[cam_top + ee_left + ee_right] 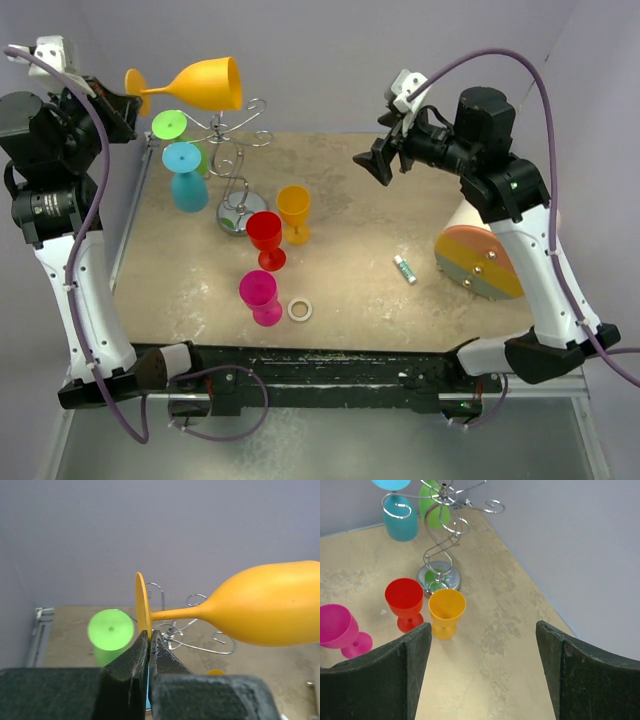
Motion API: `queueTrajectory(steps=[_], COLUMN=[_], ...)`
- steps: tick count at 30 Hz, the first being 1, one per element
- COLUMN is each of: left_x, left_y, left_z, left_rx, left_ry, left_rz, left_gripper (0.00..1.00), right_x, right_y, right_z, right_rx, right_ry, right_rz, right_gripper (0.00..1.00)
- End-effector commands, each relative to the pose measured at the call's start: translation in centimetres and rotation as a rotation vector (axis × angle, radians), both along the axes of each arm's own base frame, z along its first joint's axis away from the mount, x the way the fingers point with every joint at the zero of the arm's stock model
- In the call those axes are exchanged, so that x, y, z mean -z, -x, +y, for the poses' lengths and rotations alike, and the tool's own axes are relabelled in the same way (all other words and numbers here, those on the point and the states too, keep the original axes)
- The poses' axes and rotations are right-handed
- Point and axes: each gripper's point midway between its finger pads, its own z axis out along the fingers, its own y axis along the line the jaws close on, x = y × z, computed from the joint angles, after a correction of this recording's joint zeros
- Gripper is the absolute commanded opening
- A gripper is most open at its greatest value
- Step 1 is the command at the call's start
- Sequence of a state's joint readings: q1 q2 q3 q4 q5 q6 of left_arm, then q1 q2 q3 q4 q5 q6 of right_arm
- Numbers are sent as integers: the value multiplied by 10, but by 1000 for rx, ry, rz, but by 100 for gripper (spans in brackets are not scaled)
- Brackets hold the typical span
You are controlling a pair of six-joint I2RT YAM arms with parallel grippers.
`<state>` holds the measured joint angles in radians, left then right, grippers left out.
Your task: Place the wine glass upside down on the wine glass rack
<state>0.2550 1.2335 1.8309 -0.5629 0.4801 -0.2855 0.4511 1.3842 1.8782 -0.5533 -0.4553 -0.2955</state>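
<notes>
My left gripper (130, 100) is shut on the round foot of a long-stemmed orange wine glass (205, 84) and holds it sideways, high above the wine glass rack (238, 165). In the left wrist view the black fingers (142, 652) pinch the foot's rim and the orange bowl (270, 605) points right. The silver wire rack stands on a round shiny base (240, 213), also seen in the right wrist view (440, 555). A teal glass (186, 177) and a green glass (172, 126) hang upside down on it. My right gripper (375, 163) is open and empty, high over the table's right half.
Upright on the table stand a short orange cup (294, 213), a red cup (266, 239) and a pink cup (260, 297). A white ring (300, 310) and a small white-green tube (404, 268) lie nearby. A cream rounded box with a striped end stands at the right edge.
</notes>
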Motion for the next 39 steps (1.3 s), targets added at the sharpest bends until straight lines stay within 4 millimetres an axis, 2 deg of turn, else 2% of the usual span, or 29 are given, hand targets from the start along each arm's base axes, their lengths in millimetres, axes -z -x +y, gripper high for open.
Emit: queueTrajectory(steps=[1, 5, 9, 13, 19, 22, 27, 31, 35, 39], left_x=[-27, -35, -48, -58, -70, -72, -59, -52, -41, -19], left_y=[10, 9, 8, 2, -19, -32, -60, -85, -114, -146], left_z=[42, 79, 109, 130, 154, 163, 177, 179, 172, 162], left_rx=[-205, -380, -524, -615, -695, -718, -734, -760, -756, -712], left_ry=[-109, -220, -319, -397, -483, -518, -589, -727, -903, -1048], left_rz=[-74, -82, -86, -87, -90, -83, -43, -26, 5, 50], left_gripper=[0, 0, 0, 0, 0, 0, 0, 0, 0, 0], right_x=[-7, 39, 90, 122, 140, 146, 157, 168, 175, 184], right_y=[11, -5, -8, -15, -18, -19, -24, -20, -21, -24], right_z=[-12, -16, -17, -37, -78, -88, -98, -102, -109, -111], right_rx=[40, 111, 116, 146, 210, 231, 249, 243, 248, 244], right_ry=[-22, 6, 40, 44, 41, 35, 40, 44, 46, 44], right_rz=[-28, 56, 148, 204, 191, 192, 230, 251, 259, 289], right_gripper=[88, 90, 91, 92, 92, 92, 92, 92, 92, 92])
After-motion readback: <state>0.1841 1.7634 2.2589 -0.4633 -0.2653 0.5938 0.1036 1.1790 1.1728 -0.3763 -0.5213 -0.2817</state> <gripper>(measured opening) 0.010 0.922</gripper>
